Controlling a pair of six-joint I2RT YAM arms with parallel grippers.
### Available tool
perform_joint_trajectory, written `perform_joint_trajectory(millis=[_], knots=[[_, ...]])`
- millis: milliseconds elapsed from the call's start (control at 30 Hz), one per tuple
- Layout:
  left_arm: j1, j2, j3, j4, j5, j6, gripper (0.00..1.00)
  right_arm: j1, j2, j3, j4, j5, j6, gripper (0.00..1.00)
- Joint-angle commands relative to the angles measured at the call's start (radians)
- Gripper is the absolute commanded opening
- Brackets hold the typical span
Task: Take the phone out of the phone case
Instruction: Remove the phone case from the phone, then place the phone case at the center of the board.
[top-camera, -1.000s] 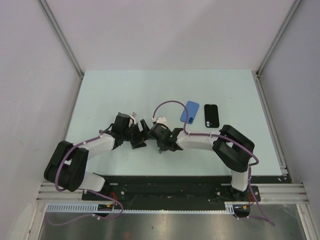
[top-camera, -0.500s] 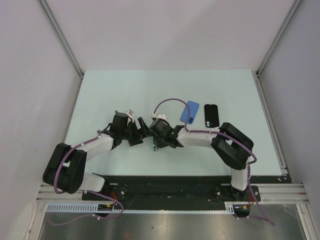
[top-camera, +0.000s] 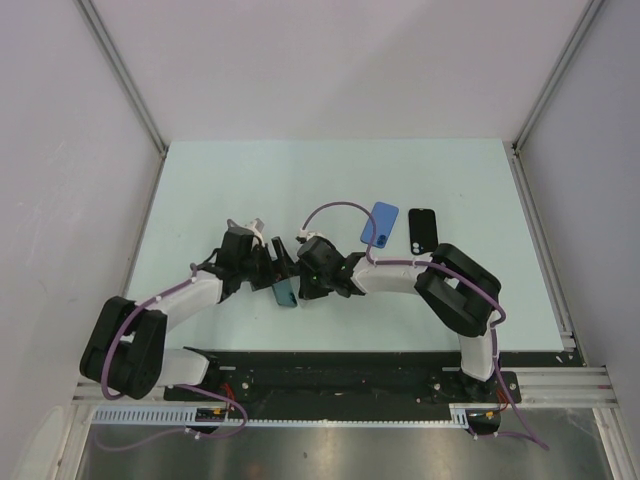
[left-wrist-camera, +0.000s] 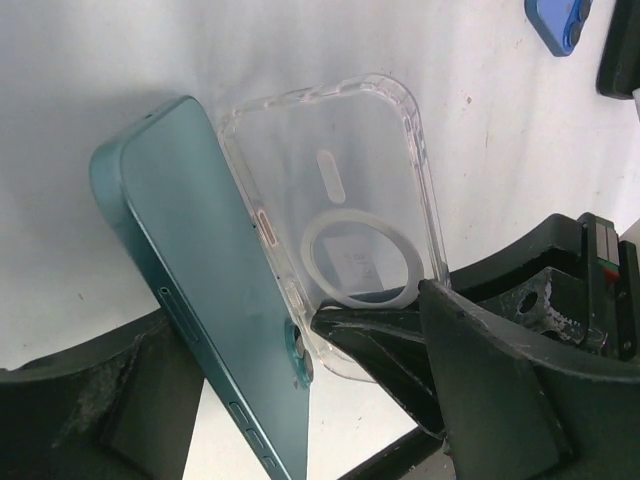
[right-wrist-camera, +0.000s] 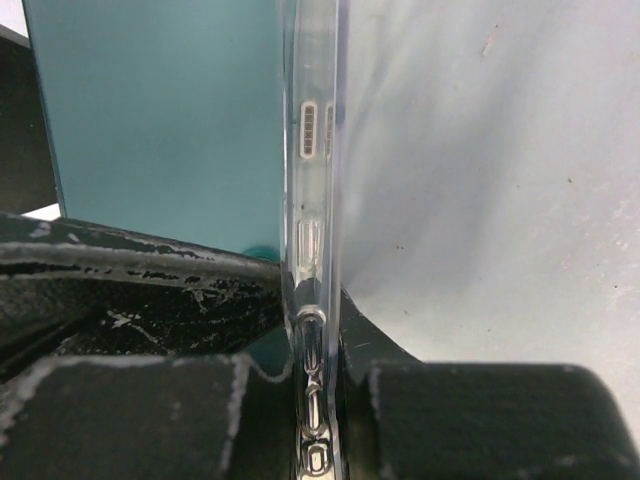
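Since the earlier overhead frames, the phone (top-camera: 284, 292) has swung into plain sight at 6 o'clock from the point where the two grippers meet; a second ago barely any of its teal body showed there. It is held over the near middle of the table (top-camera: 220, 180), partly out of the clear case (left-wrist-camera: 345, 190). In the left wrist view its free end has opened away toward 9 o'clock, while the end at 5 o'clock sits close against the case. The left gripper (top-camera: 268, 270) appears spread wide around the phone, with one finger (left-wrist-camera: 400, 350) wedged between phone and case. The right gripper (top-camera: 303, 276) pinches the case's rim, seen edge-on in its own camera. Three failures seem likely: the smooth phone slipping from a narrow hold and dropping to the table, the thin rim slipping free so the case snaps back, or further twisting straining the corner not yet released. That last corner lies behind the fingers, so whether it is seated cannot be told, nor whether the right jaws also catch the phone's edge. A blue item (top-camera: 380, 223) and a black item (top-camera: 422, 231), at 2 o'clock from the grippers, are too small to tell phone from case.
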Motion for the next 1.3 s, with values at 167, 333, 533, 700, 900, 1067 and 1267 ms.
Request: perform_joint_trajectory(millis=[167, 333, 533, 700, 900, 1067, 1267], knots=[[-0.047, -0.078, 0.023, -0.013, 0.112, 0.001, 0.81, -0.007, -0.015, -0.037, -0.022, 0.004, 0.029, 0.0], [-0.047, -0.07, 0.037, -0.016, 0.084, -0.016, 0.51, -0.119, -0.095, -0.129, 0.032, -0.025, 0.049, 0.0], [-0.047, -0.02, 0.068, -0.022, 0.064, -0.03, 0.04, -0.178, -0.158, -0.152, 0.032, -0.043, 0.023, 0.0], [-0.045, 0.003, 0.097, -0.025, 0.07, -0.039, 0.0, -0.184, -0.164, -0.152, 0.035, -0.051, 0.022, 0.0], [0.007, -0.001, 0.189, -0.07, 0.053, -0.031, 0.0, -0.233, -0.192, -0.16, 0.038, -0.068, 0.011, 0.0], [0.12, 0.057, 0.29, 0.003, 0.11, -0.089, 0.0, -0.296, -0.18, -0.167, 0.143, -0.207, 0.014, 0.0], [0.239, 0.265, 0.467, 0.035, 0.191, -0.102, 0.0, -0.376, -0.043, -0.152, 0.516, -0.423, 0.184, 0.03]])
